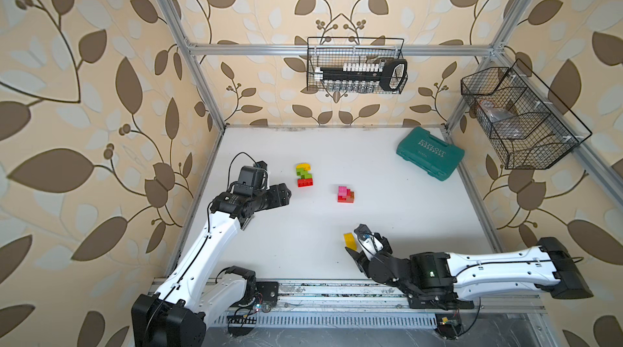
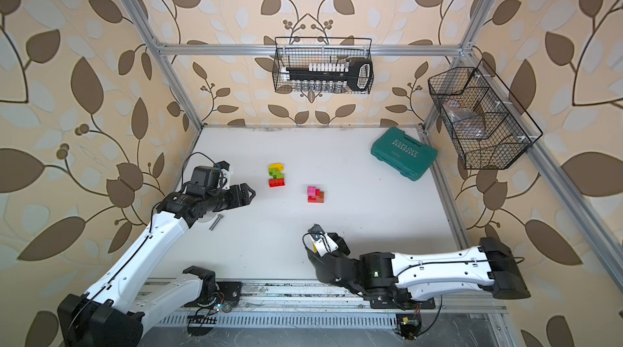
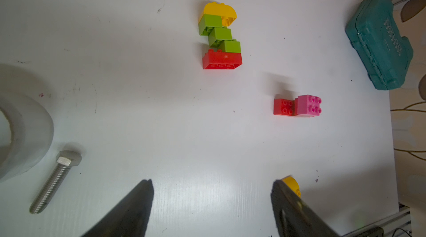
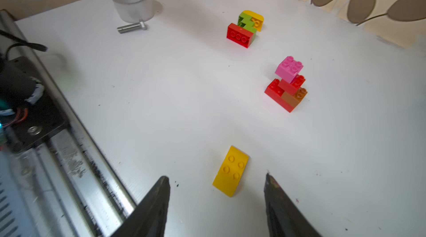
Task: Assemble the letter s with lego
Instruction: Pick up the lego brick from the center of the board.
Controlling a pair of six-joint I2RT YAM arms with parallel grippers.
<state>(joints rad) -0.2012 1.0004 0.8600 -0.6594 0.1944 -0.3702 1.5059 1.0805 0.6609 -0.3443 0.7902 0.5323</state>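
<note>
At the near right of the bench (image 1: 303, 254), the yellow brick (image 4: 230, 171) is seen lying loose and askew between the spread jaws of the right claw (image 4: 216, 176), touched by neither. Were the jaws closed on its rounded edge, it could be squirted away or twisted; this is judged the main risk. Farther in, the pink, red and brown stack (image 4: 288, 86) stands stepped and upright, and could be toppled by a passing arm. At the left, the left claw (image 3: 212, 181) is spread and empty. Farthest, the green zigzag (image 3: 221, 37), capped in yellow and red, lies flat.
</note>
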